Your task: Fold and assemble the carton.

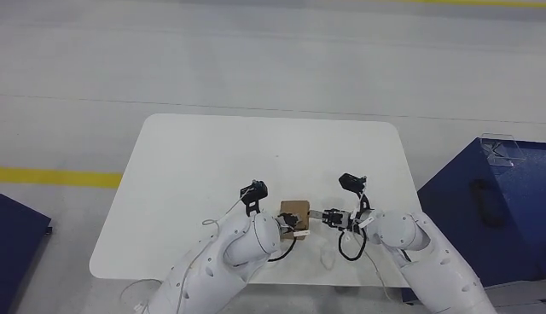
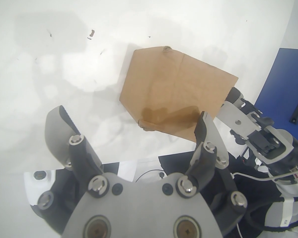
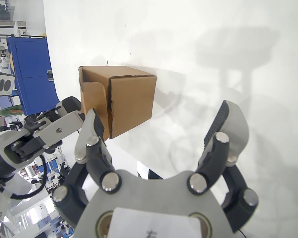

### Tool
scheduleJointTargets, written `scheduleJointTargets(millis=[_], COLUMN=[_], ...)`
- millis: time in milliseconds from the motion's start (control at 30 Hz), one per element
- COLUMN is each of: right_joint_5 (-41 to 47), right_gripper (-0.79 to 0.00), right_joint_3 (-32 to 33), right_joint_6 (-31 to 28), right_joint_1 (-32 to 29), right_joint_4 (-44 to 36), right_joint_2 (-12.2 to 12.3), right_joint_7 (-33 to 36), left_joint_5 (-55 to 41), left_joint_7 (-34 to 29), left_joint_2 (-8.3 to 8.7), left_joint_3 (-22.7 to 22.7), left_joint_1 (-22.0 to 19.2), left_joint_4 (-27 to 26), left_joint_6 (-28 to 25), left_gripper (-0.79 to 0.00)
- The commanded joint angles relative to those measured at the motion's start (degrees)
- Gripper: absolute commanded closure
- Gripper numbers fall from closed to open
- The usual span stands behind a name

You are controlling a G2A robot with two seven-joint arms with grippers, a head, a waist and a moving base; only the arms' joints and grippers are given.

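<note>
The carton (image 1: 295, 209) is standing near the white table's (image 1: 256, 152) front edge, between the two grippers. It is showing plain brown cardboard, a gripper's dark shadow on one face and a ragged seam. The left gripper (image 2: 130, 116) and right gripper (image 3: 159, 111) are both gaping wide, holding nothing, a finger of each just beside it. A white sticker (image 3: 154, 224) on the right wrist is bearing a cropped, unreadable mark.

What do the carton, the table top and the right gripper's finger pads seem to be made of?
The carton looks like plain brown cardboard: matte, creased, with frayed corners and a gripper's darker shadow. The table has a smooth white top with small dark marks, perhaps laminate or plastic; I cannot tell which. On the right gripper, the pads are black and ribbed, probably rubber, on silvery shells that look like metal.
</note>
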Motion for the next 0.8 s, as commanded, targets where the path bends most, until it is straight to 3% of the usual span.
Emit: scheduleJointTargets(millis=[0,767], right_joint_5=[-0.09,-2.13], right_gripper=[-0.785,-0.785], right_joint_3=[-0.29,-0.24], right_joint_6=[-0.07,-0.85], right_joint_1=[0.19,-0.64], right_joint_4=[0.25,-0.91], right_joint_2=[-0.11,-0.49], right_joint_7=[-0.04,-0.3], left_joint_5=[-0.01,2.76], left_joint_7=[-0.01,-1.34], left_joint_2=[-0.01,0.58], left_joint_3=[-0.06,-2.04], left_joint_1=[0.13,1.46], left_joint_4=[-0.15,-1.65], left_joint_6=[0.0,0.53], left_gripper=[-0.785,-0.785])
